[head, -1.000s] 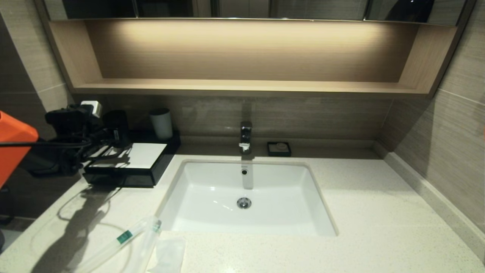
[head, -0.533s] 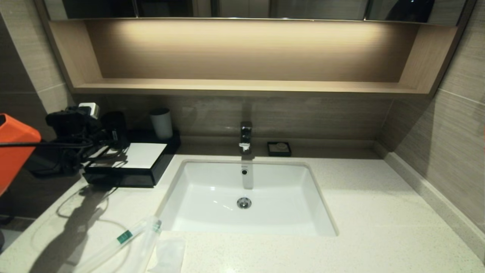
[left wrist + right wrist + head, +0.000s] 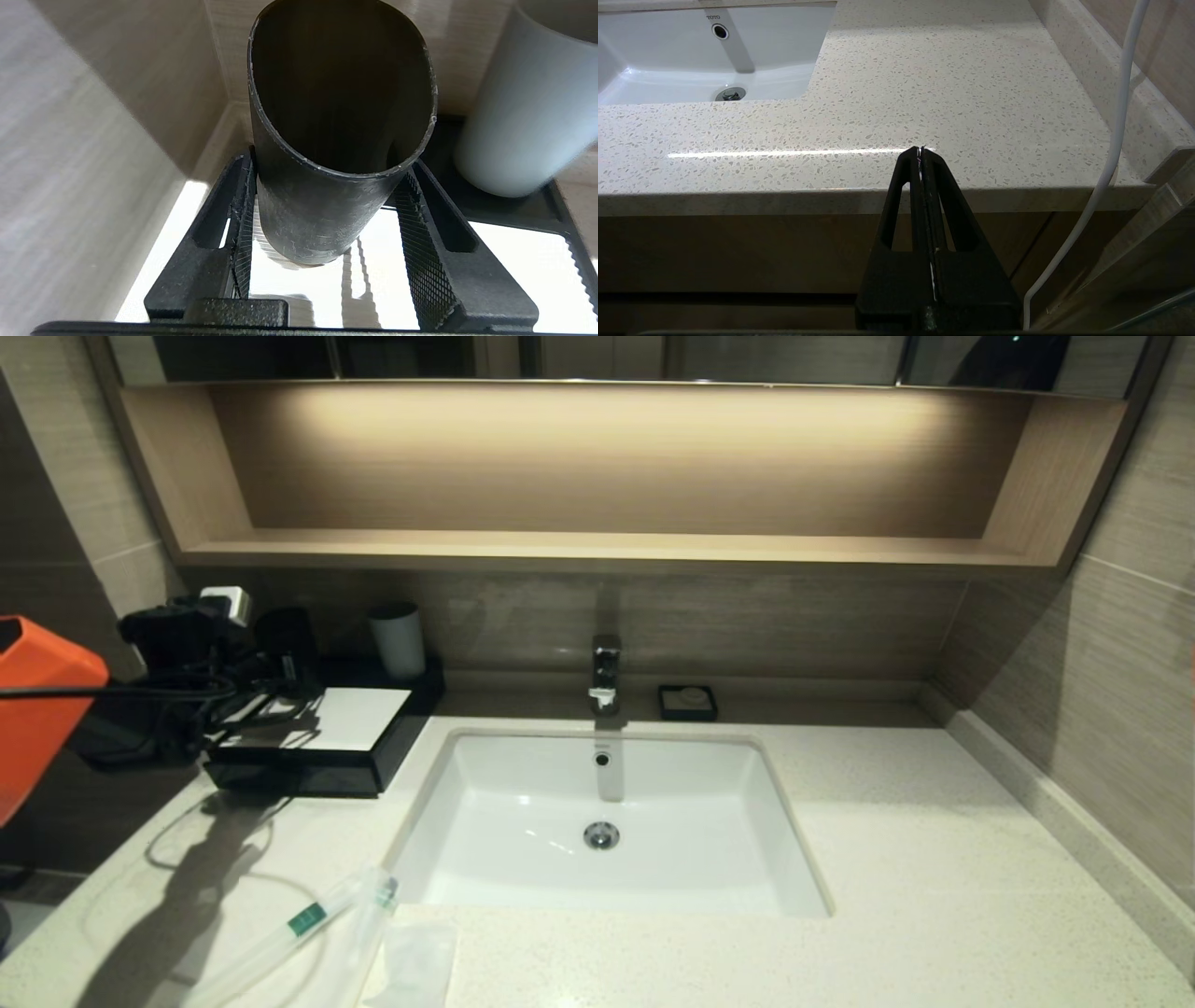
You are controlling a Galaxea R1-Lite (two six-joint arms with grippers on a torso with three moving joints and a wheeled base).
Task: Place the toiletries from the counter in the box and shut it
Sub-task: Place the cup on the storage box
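Note:
The toiletries (image 3: 301,926), long clear-wrapped packets, one with a green label, lie on the counter (image 3: 934,859) at the front left, beside a flat white sachet (image 3: 415,963). The black box (image 3: 322,751) with its white top panel (image 3: 514,266) stands at the back left, its drawer pushed in. My left gripper (image 3: 275,677) (image 3: 329,163) is over the box, shut on a dark grey cup (image 3: 327,196) (image 3: 285,639) that is tilted just above the white panel. My right gripper (image 3: 920,150) is shut and empty, low before the counter's front edge at the right.
A pale grey cup (image 3: 399,639) (image 3: 523,102) stands on the box's black rear ledge next to the dark cup. The white sink (image 3: 607,821) with its tap (image 3: 605,674) fills the middle; a small black soap dish (image 3: 688,702) sits behind it. A wooden shelf (image 3: 597,546) hangs above.
My left arm has edged slightly to the right with the dark cup still in its grip. Nothing else has moved.

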